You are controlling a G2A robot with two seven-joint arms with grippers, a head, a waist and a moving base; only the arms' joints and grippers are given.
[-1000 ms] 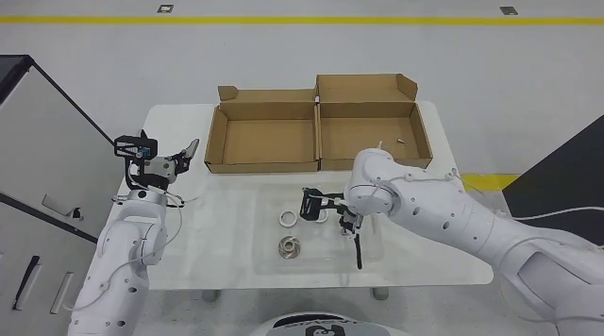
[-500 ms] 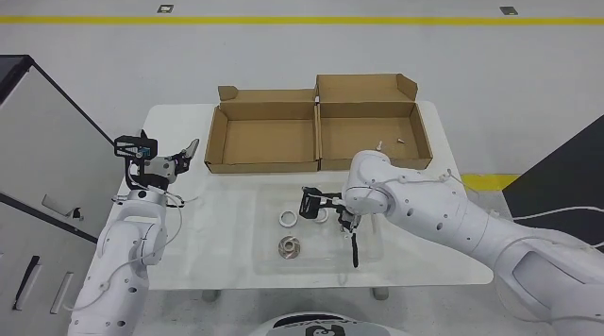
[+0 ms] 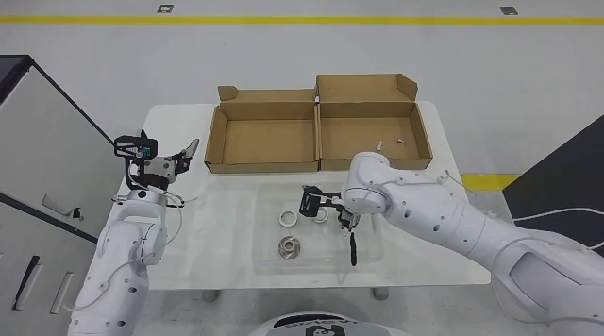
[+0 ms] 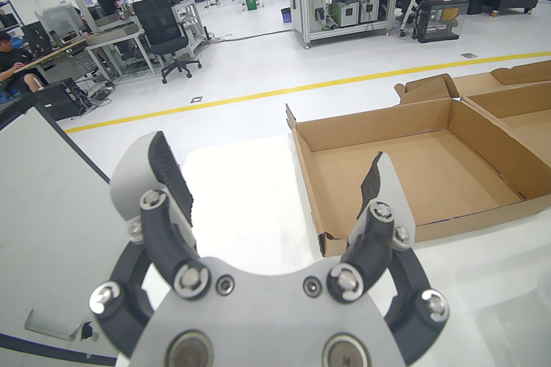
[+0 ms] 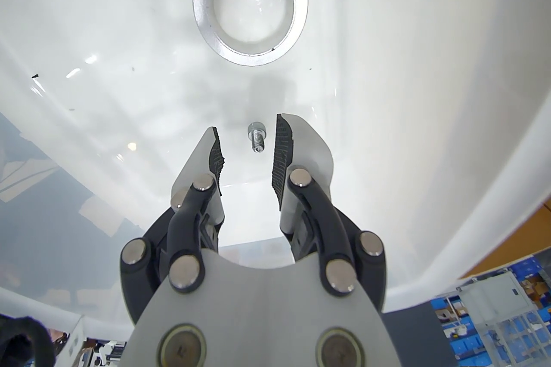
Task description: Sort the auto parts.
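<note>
My right gripper [image 3: 326, 211] is down inside the shallow white tray [image 3: 269, 194]. It is open, and a small silver screw [image 5: 256, 137] lies on the tray floor between its fingertips [image 5: 282, 136], apart from both. Just beyond the screw lies a flat metal ring [image 5: 249, 1]. The top view shows a second ring [image 3: 286, 216] and a flanged metal part [image 3: 290, 247] in the same tray. My left gripper [image 4: 267, 147] hangs open and empty above the table's left side, near the left cardboard box [image 4: 413, 166].
Two open cardboard boxes stand side by side at the back of the table: the left box [image 3: 262, 140] looks empty, while the right box [image 3: 373, 133] holds two small screws [image 3: 400, 140]. A grey cabinet [image 3: 47, 147] stands off the table's left edge.
My right arm has shifted slightly to the left over the tray. The left arm has not moved.
</note>
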